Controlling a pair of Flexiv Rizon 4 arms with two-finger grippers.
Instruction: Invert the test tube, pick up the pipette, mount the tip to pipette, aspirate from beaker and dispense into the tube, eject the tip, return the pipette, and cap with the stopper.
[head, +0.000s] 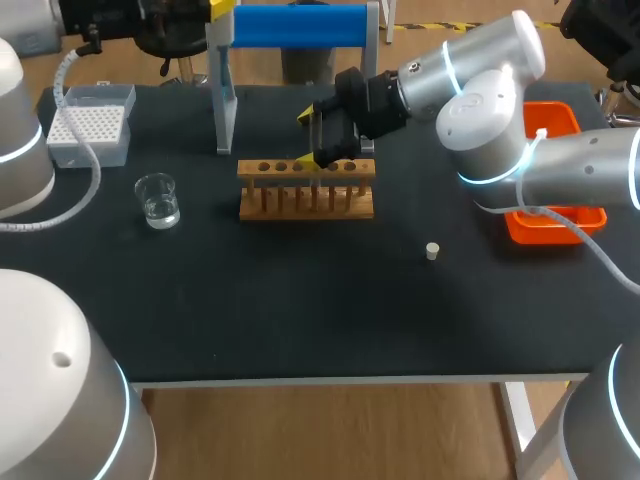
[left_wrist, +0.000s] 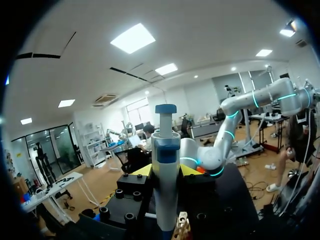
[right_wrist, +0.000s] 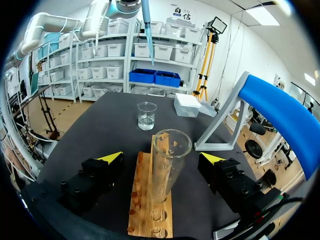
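Right gripper (right_wrist: 162, 159) is nearest: fingers wide, test tube (right_wrist: 166, 170) standing between them, neither pad touching it. Tube is upright, mouth up, seated in the wooden rack (right_wrist: 142, 200) directly under the gripper. Beaker (right_wrist: 146, 116) with a little clear liquid sits ahead of the gripper, past the far end of the rack. The tip box (right_wrist: 190, 105) is further ahead and off to one side. Stopper (head: 432, 251) lies loose on the surface (head: 300, 300), apart from the rack, on the right arm's side.

Left gripper (left_wrist: 165, 171) is clamped on the pipette (left_wrist: 166, 160), body upright between the yellow tips, plunger on top. It's held high, well above the surface. Its lower end shows high ahead of the right gripper; can't tell if a tip is fitted.

Handling, my read:
- **Tube:** thin glass, light, slick and round. It will likely crack if squeezed hard or levered against the rack hole.
- **Tube grip:** mid-body, above the rack top, low force, any lift straight along its axis.
- **Dispensing:** the mouth is narrow, so the pipette needs to be dead centre.
- **Pipette:** rigid plastic, so a body grip is fine; keep off the plunger.
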